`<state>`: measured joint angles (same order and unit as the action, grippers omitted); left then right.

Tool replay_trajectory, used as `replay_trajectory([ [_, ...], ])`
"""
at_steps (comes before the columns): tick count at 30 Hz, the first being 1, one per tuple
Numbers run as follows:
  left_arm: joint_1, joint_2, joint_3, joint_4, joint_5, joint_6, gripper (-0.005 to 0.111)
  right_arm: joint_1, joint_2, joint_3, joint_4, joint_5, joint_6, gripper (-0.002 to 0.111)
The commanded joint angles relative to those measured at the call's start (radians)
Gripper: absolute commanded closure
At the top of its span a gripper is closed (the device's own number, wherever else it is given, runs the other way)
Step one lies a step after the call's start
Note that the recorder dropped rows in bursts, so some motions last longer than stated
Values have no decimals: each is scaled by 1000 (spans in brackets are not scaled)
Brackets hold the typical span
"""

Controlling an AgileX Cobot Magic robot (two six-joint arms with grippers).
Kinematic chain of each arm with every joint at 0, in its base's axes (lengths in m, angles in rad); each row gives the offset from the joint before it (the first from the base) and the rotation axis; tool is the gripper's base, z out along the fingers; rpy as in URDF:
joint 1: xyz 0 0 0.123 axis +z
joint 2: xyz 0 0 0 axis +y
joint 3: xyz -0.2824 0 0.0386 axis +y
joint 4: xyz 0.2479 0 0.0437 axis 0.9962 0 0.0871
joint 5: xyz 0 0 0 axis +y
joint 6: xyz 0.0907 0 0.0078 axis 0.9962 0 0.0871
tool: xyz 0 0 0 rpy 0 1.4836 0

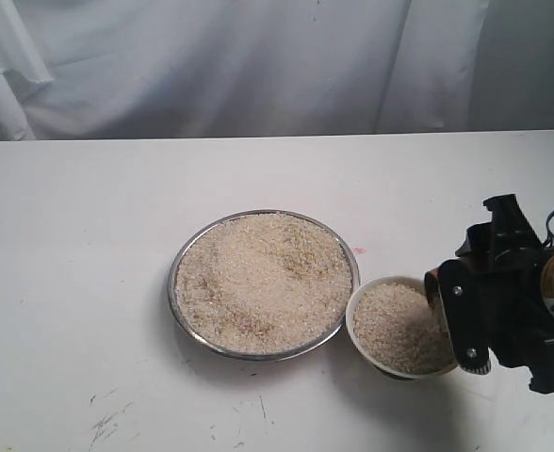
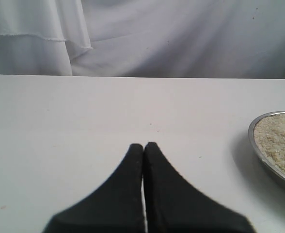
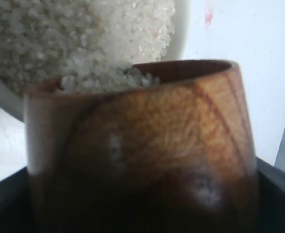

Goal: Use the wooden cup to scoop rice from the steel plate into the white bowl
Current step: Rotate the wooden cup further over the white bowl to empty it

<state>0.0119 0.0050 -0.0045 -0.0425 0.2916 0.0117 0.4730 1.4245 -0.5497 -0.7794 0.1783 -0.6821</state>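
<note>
1. The white counter [image 1: 70, 235] fills the scene. Its far edge runs straight along a hanging white cloth [image 1: 211, 66]. There is wide bare room to the left of the dishes and behind them.
2. The plate [image 1: 249, 352] sits flat near the middle, heaped almost to its thin rim with rice [image 1: 263, 278]. All the open space around it is on its left, far and near sides.
3. The right tool [image 1: 461, 320] reaches in from the counter's right edge and is clamped on the cup. Its dark fingers sit over the right side of the bowl.
4. The bowl [image 1: 350, 325] stands upright just beside the plate's right rim, towards the near side. I cannot tell whether the two rims touch. It holds a mound of grains that climbs towards the cup.
5. The left tool [image 2: 143, 150] shows only in its own wrist view, with its black fingertips pressed together and nothing between them. It hangs over bare counter, with a piece of the plate's rim in sight and well apart from it.
6. The cup [image 3: 142, 145] is tipped over the bowl's right edge. Its long axis leans towards the bowl and its mouth points down and left into it. Grains sit right at the lip and join the mound below.
7. Faint scuff marks [image 1: 107, 419] lie on the near left of the counter, well apart from the plate.
</note>
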Motion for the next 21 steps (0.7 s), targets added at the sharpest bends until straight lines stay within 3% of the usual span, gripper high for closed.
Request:
replay_trajectory([
  [1, -2, -5, 5, -1, -6, -3, 107, 22, 23, -19, -34, 15, 16, 108],
  [21, -2, -5, 5, -1, -6, -3, 107, 78, 47, -84, -167, 107, 75, 108],
])
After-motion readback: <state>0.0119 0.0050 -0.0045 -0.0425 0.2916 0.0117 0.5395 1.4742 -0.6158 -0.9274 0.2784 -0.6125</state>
